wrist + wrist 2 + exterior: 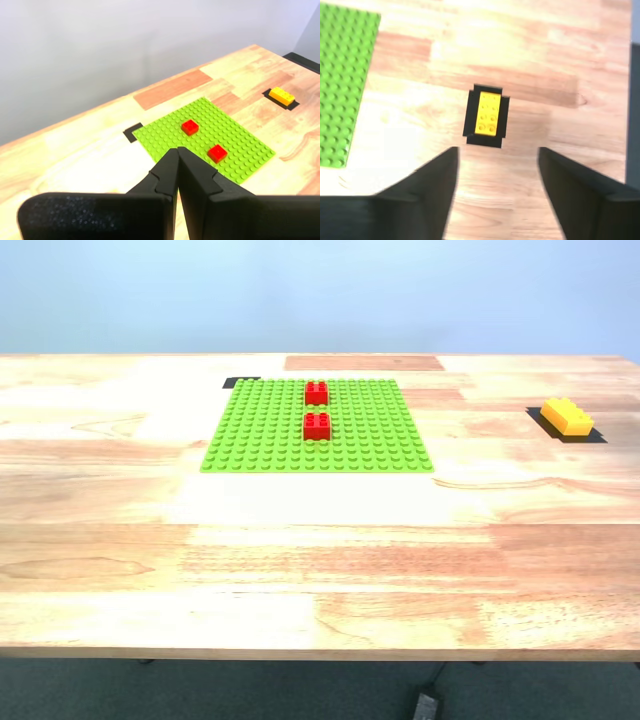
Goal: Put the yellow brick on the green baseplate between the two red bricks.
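**Pick not started — yellow brick sat on its black mark, second gripper above it with jaws apart**

Yellow brick [567,418] lay on a black patch [596,436] on the wooden table [320,560], toward the exterior view's right, well apart from the green baseplate [260,435]. Studs up, flat on the table, nothing touching it.

My second gripper [497,152] was spread wide and empty. In the second wrist view the yellow brick [488,113] lay ahead of the fingertips [451,156], roughly centred on the gap between them, not yet between the fingers. No contact. Its long axis ran about along the gripper's line of sight, so the jaws looked set to close across the short width.

My first gripper [177,150] was pinched closed on nothing, hanging over the table near the baseplate's edge. Neither arm showed in the exterior view.

Handling, my read: hard plastic, light, rigid, won't deform or break under a squeeze. Smooth side walls, so it could slip or twist if caught off-centre. Best hold is the two long side walls at mid-length, below the studs, keeping the brick level for the press-fit.

Two red bricks [316,410] stood on the baseplate in a line running away from the exterior camera, with a narrow strip of bare studs between them. That slot looked tight for the longer brick; it would likely need to go in crosswise.
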You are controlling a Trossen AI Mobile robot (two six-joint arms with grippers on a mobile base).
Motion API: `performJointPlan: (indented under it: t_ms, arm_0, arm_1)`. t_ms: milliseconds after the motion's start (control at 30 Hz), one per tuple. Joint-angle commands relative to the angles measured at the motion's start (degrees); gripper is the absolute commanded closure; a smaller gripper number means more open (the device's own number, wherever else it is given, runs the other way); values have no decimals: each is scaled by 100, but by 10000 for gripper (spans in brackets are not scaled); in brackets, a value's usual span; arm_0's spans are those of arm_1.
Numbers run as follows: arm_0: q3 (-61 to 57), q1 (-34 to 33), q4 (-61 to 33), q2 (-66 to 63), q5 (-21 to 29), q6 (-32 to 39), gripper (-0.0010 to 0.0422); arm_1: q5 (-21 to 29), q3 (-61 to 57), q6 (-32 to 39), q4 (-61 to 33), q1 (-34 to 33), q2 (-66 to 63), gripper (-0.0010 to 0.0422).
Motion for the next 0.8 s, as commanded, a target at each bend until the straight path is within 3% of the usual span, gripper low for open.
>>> performJointPlan:
  t_ms: [33,133,433,800]
  arm_0:
    - [-13,2,-26,0,13,0,412]
    - [-13,2,-20,0,9,0,412]
    - [-13,0,-39,0,13,0,412]
    - [-15,0,-142,0,11,146,413]
  arm_1:
    - [-94,-181,50,258,-166,260,130]
    - [-278,-426,133,586,-313,511,114]
    - [-706,-1123,332,1541,-535,1198,128]
    - [-719,-1298,385,2411,-566,2184,130]
